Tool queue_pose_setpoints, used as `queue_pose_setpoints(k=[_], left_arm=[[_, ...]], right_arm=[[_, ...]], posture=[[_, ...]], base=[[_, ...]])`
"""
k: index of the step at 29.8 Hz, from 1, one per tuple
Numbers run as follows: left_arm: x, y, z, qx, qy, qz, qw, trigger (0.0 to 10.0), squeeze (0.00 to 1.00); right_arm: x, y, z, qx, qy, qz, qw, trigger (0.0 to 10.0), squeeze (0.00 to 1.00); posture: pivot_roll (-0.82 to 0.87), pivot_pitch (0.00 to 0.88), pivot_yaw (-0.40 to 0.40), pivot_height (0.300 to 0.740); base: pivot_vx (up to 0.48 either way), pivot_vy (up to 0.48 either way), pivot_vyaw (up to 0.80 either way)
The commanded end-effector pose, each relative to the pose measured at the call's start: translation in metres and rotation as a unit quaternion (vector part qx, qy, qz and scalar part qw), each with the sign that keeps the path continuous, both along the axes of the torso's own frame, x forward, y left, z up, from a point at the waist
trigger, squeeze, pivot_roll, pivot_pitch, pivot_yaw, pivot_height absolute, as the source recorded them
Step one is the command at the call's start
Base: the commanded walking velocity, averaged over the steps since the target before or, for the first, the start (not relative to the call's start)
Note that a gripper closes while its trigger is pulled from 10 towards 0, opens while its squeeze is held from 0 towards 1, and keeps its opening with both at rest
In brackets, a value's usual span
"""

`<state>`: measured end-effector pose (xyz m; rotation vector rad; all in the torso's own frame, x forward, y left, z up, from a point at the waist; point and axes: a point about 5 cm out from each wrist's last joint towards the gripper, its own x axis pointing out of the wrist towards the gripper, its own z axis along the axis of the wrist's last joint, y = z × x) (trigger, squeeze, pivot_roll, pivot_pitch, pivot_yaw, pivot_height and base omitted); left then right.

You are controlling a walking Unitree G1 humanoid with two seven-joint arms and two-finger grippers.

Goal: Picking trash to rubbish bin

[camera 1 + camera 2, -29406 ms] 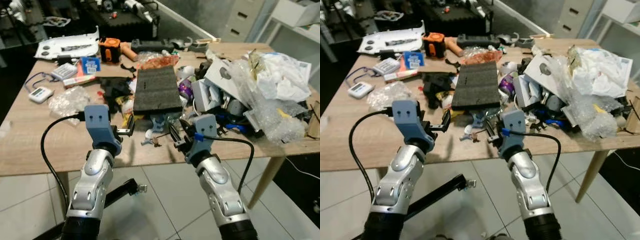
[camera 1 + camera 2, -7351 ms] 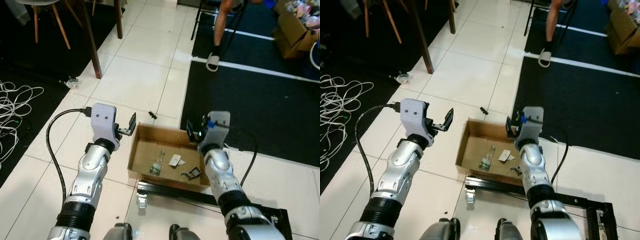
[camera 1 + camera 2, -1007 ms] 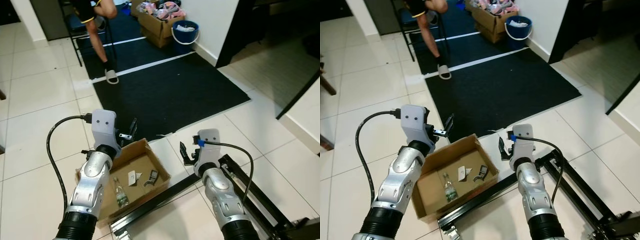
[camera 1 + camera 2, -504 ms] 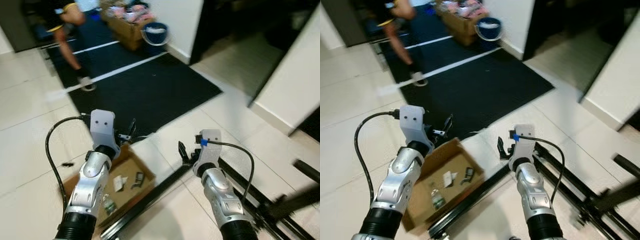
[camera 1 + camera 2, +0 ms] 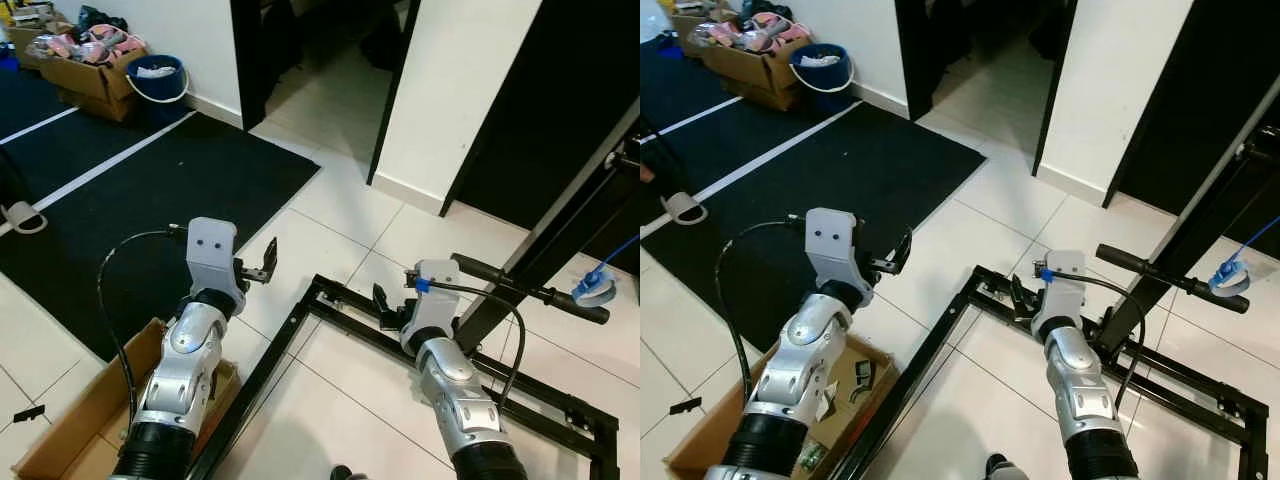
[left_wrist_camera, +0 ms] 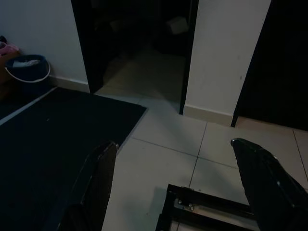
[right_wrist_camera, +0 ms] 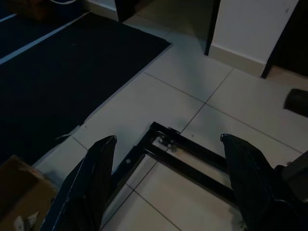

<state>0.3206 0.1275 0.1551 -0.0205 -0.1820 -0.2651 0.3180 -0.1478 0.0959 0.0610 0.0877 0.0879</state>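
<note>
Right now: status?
Left gripper and right gripper open, empty, raised. Cardboard box of trash at lower left. Black metal frame on floor ahead.

We see a floor [image 5: 330, 215] of white tiles with thin dark joints. Over it lies a black mat [image 5: 150, 180] crossed by two white stripes. A black metal frame [image 5: 330, 300] rests on the tiles. The cardboard box [image 5: 855, 385] is plain brown, with small white and black scraps inside. By the white wall [image 5: 190, 40] stands a blue bucket [image 5: 157, 77]. Our arms are silver; the left hand [image 5: 262, 268] and the right hand [image 5: 385, 305] have black fingers on pale blue-grey mounts.
</note>
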Motion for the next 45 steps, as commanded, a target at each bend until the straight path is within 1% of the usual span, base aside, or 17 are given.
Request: queue_pose_setpoints(k=[1,18,30,45], left_arm=[[-0.0021,0.0034,-0.0049,0.001,0.011,0.006,1.0,10.0,0.0],[-0.0029,0.0023,-0.0059,-0.001,0.013,0.008,1.0,10.0,0.0],[-0.0033,0.0029,-0.0057,-0.016,0.016,0.008,1.0,10.0,0.0],[-0.0032,0.0033,-0.0055,-0.013,0.016,0.008,1.0,10.0,0.0]], right_arm=[[-0.0015,0.0037,0.0004,0.0,-0.005,0.006,1.0,10.0,0.0],[-0.0024,0.0029,0.0005,-0.004,-0.005,0.005,1.0,10.0,0.0],[-0.0023,0.0035,0.0013,-0.003,-0.005,0.006,1.0,10.0,0.0],[-0.0023,0.0046,0.002,-0.003,-0.006,0.009,1.0,10.0,0.0]], posture=[[0.03,0.168,0.001,0.74],[0.02,0.174,-0.003,0.74],[0.02,0.174,-0.006,0.74],[0.02,0.174,-0.006,0.74]], base=[[0.0,0.0,0.0],[0.0,0.0,0.0],[0.0,0.0,0.0],[0.0,0.0,0.0]])
